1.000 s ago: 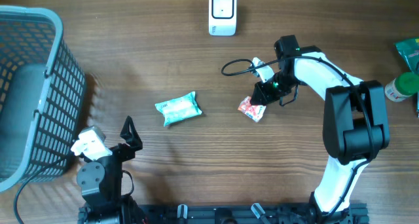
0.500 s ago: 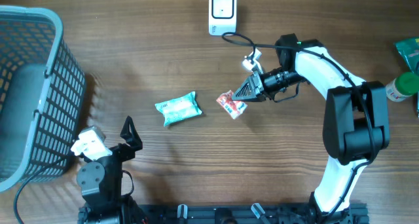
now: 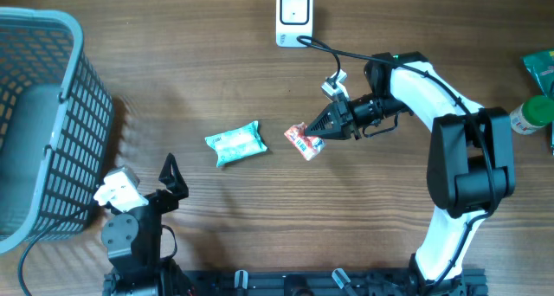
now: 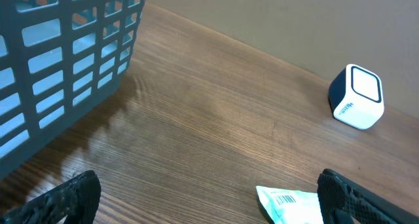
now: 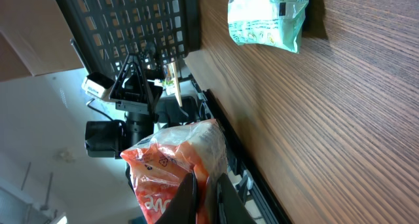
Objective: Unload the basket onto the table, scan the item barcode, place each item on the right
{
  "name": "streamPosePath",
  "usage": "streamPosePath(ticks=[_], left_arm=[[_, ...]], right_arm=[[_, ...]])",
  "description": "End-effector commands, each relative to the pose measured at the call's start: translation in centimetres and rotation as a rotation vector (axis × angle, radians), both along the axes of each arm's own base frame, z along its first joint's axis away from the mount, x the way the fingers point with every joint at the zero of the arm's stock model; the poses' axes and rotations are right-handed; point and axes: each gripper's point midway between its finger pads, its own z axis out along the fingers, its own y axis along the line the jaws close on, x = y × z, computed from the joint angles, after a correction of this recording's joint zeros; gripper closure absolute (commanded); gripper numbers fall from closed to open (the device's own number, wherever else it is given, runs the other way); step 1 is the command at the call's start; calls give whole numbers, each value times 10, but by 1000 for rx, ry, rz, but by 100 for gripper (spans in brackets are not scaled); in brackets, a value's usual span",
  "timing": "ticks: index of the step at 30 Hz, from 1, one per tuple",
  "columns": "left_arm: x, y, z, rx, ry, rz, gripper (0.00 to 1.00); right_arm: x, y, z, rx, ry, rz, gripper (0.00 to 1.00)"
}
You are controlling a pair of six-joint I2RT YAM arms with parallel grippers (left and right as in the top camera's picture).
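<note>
Right gripper (image 3: pixel 322 131) clenches the red snack packet (image 3: pixel 303 142), carried toward 9 o'clock since a second ago and now near the green packet (image 3: pixel 235 144). Open table (image 3: pixel 389 235) lies between it and the scanner (image 3: pixel 294 17) at 12 o'clock. Left gripper (image 3: pixel 173 179) sits released at 7 o'clock by the basket (image 3: pixel 52 114).

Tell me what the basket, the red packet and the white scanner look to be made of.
Basket: moulded plastic, matte grey-blue; its walls are a stiff open grid. Red packet: thin plastic film, probably, glossy and printed; it crinkles and catches light. White scanner: hard plastic, smooth satin shell with rounded corners.
</note>
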Motion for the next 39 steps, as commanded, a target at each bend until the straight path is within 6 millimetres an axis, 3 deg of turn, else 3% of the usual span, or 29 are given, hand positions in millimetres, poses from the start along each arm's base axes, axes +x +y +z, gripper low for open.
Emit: streamPosePath(ticks=[1, 4, 6, 10, 16, 20, 25, 27, 33, 39], left_arm=[[0, 0, -1, 19, -2, -7, 0], [0, 0, -1, 19, -2, -7, 0], [0, 0, -1, 19, -2, -8, 0], [0, 0, -1, 19, -2, -8, 0], [0, 0, -1, 19, -2, -8, 0], [0, 0, -1, 19, -2, -7, 0], [0, 0, -1, 19, -2, -7, 0], [0, 0, -1, 19, -2, -7, 0], [0, 0, -1, 19, -2, -7, 0], [0, 0, -1, 19, -2, -7, 0]], right_arm=[[7, 1, 16, 57, -124, 11, 96], [15, -5, -6, -80, -131, 11, 96], [32, -9, -14, -165, -172, -10, 96], [88, -12, 0, -306, -343, -89, 95], [173, -14, 9, -670, -793, -182, 95], [210, -5, 24, -849, -1025, -273, 96], [255, -13, 47, -1003, -1253, -410, 96], [268, -16, 48, -1037, -1312, -432, 96], [295, -17, 24, -1119, -1421, -423, 96], [319, -7, 39, -1111, -1504, -474, 96]])
